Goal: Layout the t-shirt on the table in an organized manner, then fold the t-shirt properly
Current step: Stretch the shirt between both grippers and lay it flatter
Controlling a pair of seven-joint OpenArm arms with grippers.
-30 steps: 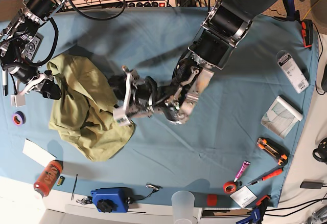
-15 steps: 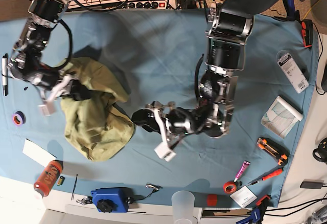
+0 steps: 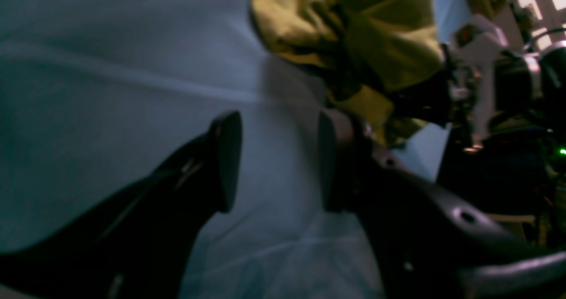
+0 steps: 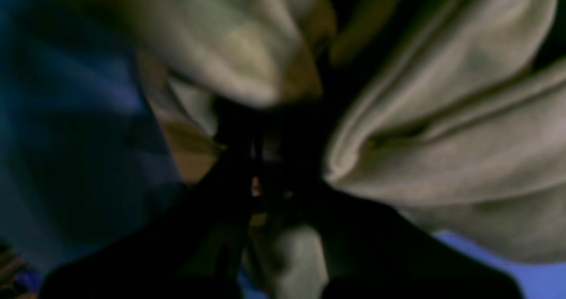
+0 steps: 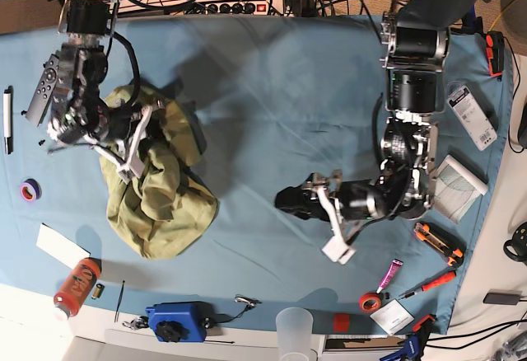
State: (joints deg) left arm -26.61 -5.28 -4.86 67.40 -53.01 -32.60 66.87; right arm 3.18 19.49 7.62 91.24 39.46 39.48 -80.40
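Olive shirt (image 5: 156, 196) lies bunched at the worktop's (image 5: 272, 89) left; our right gripper (image 4: 265, 157) has just clamped onto its folds, while our left gripper (image 3: 274, 162), jaws apart and empty, has backed off right. Spreading can begin.

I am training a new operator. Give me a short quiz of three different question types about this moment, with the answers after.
1. True or false: the t-shirt lies flat and spread out on the table.
2. Which claw is closed on the t-shirt? A) the left claw B) the right claw C) both
3. Fill in: between the fingers of the left claw there is only the ______.

Key:
1. False; it is a crumpled heap.
2. B; in the right wrist view the cloth bunches around closed fingers, while the left claw is open and apart from the t-shirt.
3. Table; its blue cover shows through the gap in the left wrist view.
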